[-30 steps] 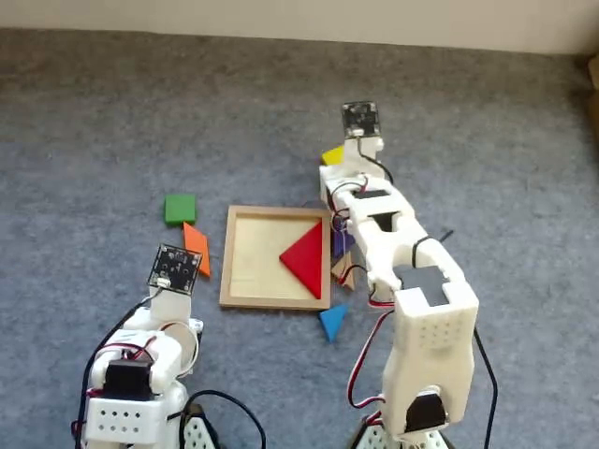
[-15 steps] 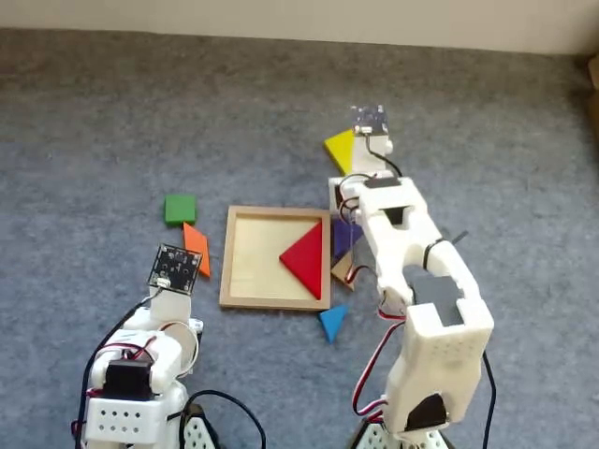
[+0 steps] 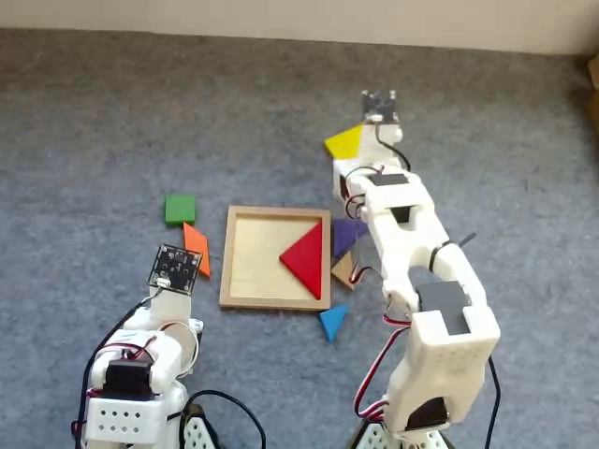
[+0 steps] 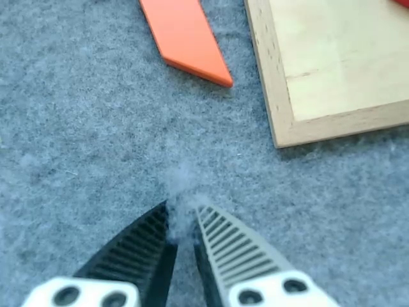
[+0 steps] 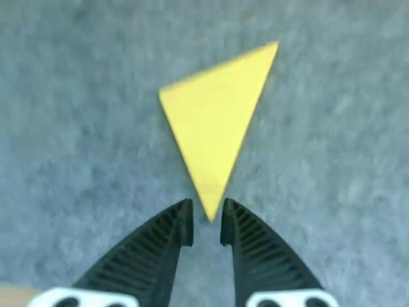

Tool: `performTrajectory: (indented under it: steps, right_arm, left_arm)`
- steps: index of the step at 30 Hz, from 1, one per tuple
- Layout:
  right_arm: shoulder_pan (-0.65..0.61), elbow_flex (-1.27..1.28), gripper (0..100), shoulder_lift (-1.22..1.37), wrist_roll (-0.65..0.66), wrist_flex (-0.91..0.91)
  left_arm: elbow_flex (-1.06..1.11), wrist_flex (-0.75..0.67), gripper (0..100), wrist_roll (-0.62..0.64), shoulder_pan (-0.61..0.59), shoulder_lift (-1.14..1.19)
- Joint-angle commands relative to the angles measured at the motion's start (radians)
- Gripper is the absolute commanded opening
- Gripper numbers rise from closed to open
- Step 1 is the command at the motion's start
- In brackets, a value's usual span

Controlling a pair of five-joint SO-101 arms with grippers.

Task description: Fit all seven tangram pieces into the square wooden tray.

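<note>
The square wooden tray (image 3: 232, 254) lies mid-table with a red triangle (image 3: 306, 257) in its right half. Just off the tray's right side lie a purple piece (image 3: 348, 232) and a wood-coloured piece (image 3: 343, 271), with a blue triangle (image 3: 331, 322) nearer the arms. A green square (image 3: 180, 208) and an orange parallelogram (image 3: 196, 248) sit left of the tray. The yellow triangle (image 5: 217, 121) lies on the carpet beyond the tray, one corner pointing at my slightly open right gripper (image 5: 206, 224). My left gripper (image 4: 183, 208) rests shut above bare carpet, near the orange parallelogram (image 4: 185, 38) and a tray corner (image 4: 281, 128).
Grey carpet (image 3: 112, 122) covers the whole table. The right arm (image 3: 402, 234) stretches along the tray's right side, above the purple and wood-coloured pieces. Open carpet lies at the far left and far right.
The right arm has stretched farther from its base, past the tray's far right corner. The yellow triangle, half hidden before, now shows more. The left arm has not moved.
</note>
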Motion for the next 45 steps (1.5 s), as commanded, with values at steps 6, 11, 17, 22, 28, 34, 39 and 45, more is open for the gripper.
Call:
performTrajectory:
  steps: [6,11,17,22,28,34,39,45]
  right_arm:
    - [0.015,-0.018,7.7,0.113,-0.176,-0.406]
    - [0.035,-0.027,7.2,0.254,-0.175,-0.636]
    - [0.051,-0.027,0.6,0.332,-0.064,-0.661]
    - [0.033,-0.021,0.5,0.341,0.061,-0.619]
    - [0.03,-0.027,0.5,0.265,0.143,-0.285]
    - [0.03,-0.021,0.5,0.113,0.147,0.033]
    - [0.033,-0.019,0.5,0.015,0.149,0.18]
    - [0.036,-0.019,0.5,-0.108,0.141,0.217]
  left_arm:
    - [0.019,0.006,1,-0.008,-0.008,-0.05]
    - [0.019,0.006,1,-0.008,-0.008,-0.05]
    - [0.019,0.006,1,-0.008,-0.008,-0.05]
    - [0.019,0.006,1,-0.008,-0.008,-0.05]
    - [0.019,0.006,1,-0.008,-0.008,-0.05]
    - [0.019,0.006,1,-0.008,-0.008,-0.05]
    - [0.019,0.006,1,-0.008,-0.008,-0.05]
    - [0.019,0.006,1,-0.008,-0.008,-0.05]
